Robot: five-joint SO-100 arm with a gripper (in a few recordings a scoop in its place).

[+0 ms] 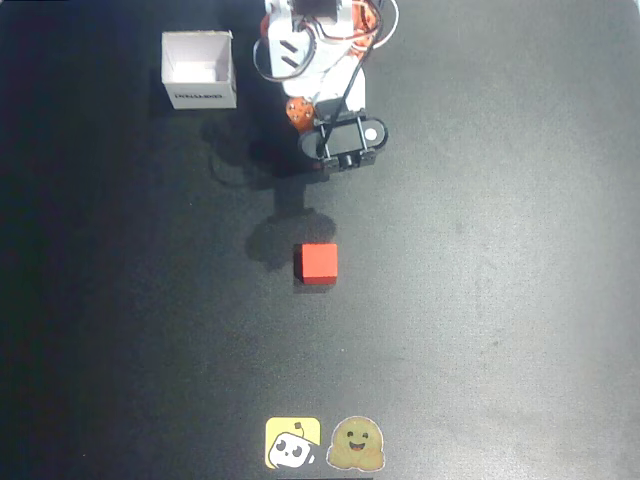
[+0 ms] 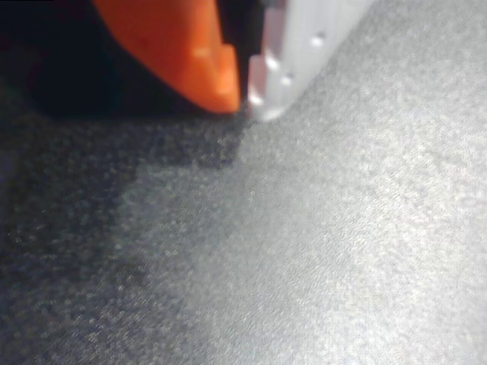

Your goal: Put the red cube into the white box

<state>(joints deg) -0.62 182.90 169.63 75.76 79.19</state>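
In the overhead view, the red cube [image 1: 317,263] is seen resting on the dark surface [image 1: 500,250] near the middle, well apart from the white box [image 1: 199,69] at the upper left. The cube has no long axis; its edges lie nearly square to the picture. The box opening faces up, with its printed side toward the bottom of the picture. The arm is folded near its base, so the reach is judged not yet begun.

In the wrist view, the claw [image 2: 245,95] is seen with its tips together, holding nothing. Next, opening and lowering over the cube would be needed.
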